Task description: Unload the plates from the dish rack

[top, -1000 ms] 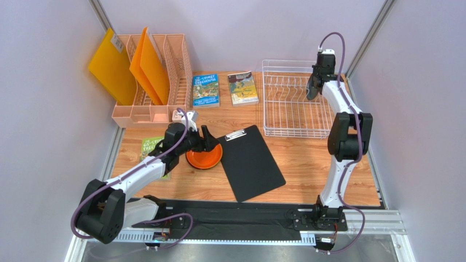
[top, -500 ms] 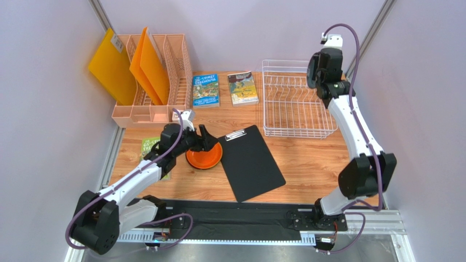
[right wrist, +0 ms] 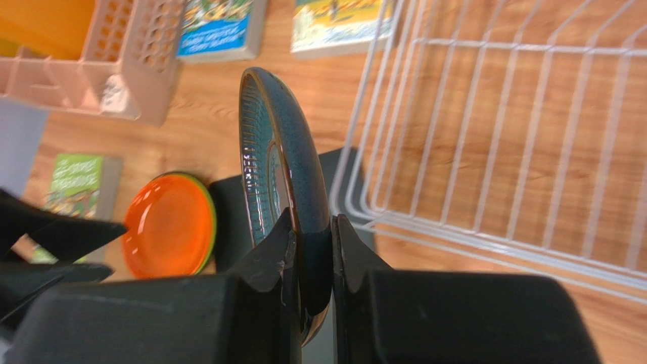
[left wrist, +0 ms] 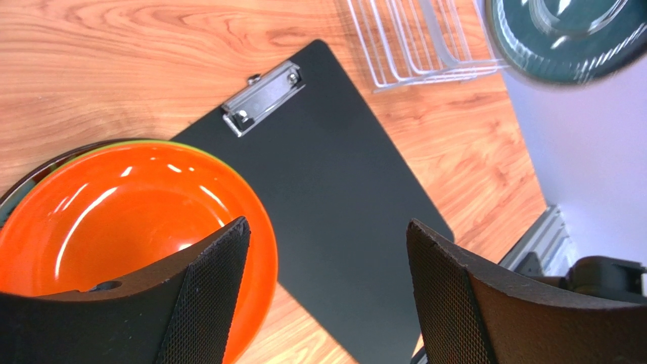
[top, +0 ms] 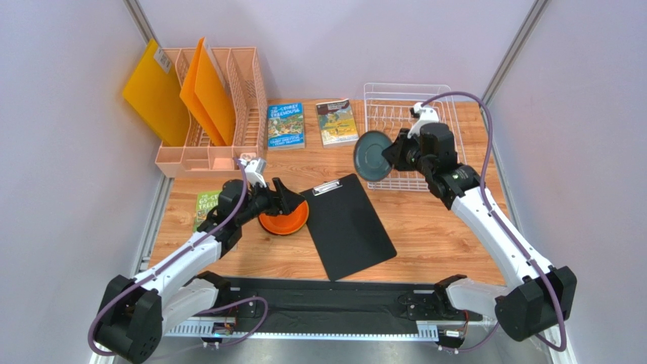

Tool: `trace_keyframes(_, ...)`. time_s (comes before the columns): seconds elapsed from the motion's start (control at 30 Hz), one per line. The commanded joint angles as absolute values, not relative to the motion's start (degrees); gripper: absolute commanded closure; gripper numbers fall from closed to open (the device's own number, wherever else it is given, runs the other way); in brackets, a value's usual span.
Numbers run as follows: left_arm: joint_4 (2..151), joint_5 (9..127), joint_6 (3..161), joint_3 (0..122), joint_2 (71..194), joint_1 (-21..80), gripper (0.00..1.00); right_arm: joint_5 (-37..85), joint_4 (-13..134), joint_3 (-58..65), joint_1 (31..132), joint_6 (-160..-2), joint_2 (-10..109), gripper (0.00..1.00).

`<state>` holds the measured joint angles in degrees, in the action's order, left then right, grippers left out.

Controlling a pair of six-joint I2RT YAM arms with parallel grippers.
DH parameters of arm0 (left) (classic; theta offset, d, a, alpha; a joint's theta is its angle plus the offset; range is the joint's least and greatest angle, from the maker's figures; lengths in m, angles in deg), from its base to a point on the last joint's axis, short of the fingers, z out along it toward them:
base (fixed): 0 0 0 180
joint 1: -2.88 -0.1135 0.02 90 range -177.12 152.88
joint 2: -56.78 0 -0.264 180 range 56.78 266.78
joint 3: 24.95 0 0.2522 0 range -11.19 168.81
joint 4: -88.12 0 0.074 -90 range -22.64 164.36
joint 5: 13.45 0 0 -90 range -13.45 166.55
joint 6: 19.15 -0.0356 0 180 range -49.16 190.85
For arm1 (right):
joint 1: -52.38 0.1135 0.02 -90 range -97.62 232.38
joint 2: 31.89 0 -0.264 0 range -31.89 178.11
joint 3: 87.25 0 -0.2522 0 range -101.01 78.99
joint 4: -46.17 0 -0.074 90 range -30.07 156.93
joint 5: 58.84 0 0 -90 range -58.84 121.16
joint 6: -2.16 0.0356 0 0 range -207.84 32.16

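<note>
the left gripper (left wrist: 328, 226) is hovering wide and unladen over the orange plate (top: 283, 218), which is lying on another teal-grey plate (left wrist: 106, 146) on the counter (top: 425, 227), left of the black clipboard (top: 349, 227). further right, the right gripper (top: 396, 152) is pinching the teal-grey plate (top: 370, 155) on edge in the air, just left of the dish rack (top: 387, 106). this is probably the last plate, though the arm is hiding part of the rack. next it is needing carrying left, tilting flat and lowering onto the orange plate.

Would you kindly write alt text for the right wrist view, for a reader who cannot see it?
The right gripper pinches a teal plate upright by its rim, left of the white dish rack. Lower left, an orange plate lies beside a black clipboard.
</note>
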<state>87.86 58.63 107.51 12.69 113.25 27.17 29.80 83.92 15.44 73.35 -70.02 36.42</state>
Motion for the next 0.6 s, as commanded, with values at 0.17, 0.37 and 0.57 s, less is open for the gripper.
trace_keyframes(0.17,98.27,56.68,113.12,10.87,113.47,27.66,0.19,16.84,73.2,22.38,78.66,-58.05,32.1,1.0)
trace_keyframes(0.37,99.85,56.86,114.0,11.39,115.14,28.54,0.19,14.3,68.9,25.01,82.61,-54.8,33.94,1.0)
trace_keyframes(0.57,102.31,57.12,115.14,12.01,117.78,30.12,0.2,12.45,64.06,25.9,86.74,-52.42,37.1,1.0)
